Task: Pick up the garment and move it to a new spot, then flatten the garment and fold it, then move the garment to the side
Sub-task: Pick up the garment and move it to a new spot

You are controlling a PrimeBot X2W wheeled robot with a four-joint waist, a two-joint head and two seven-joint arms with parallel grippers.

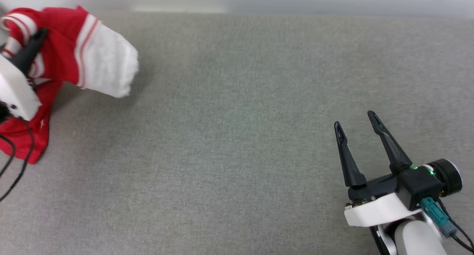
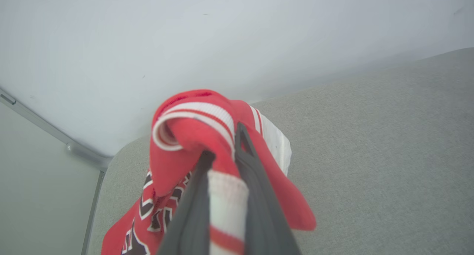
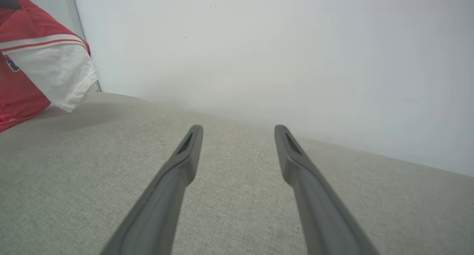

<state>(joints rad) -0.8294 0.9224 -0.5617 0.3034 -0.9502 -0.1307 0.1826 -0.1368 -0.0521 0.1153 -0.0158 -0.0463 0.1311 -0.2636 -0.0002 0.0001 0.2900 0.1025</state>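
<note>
Red jersey T-shirt with white sleeves [image 1: 63, 51], half-lifted at ten o'clock on the grey fabric tabletop [image 1: 237, 118], may slip from the left gripper [image 2: 223, 144], jaws clamped on just its striped trim [image 2: 226, 203]; the right gripper [image 1: 353, 119] waits with jaws open.

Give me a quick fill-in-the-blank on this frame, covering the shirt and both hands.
1. The left hand is ___ on the red shirt.
2. The right hand is ___ and holds nothing.
3. The sleeve sticking out from the shirt is ___.
4. In the head view, the shirt sits at the ___ edge of the picture.

Missing words: shut; open; white; left.
</note>
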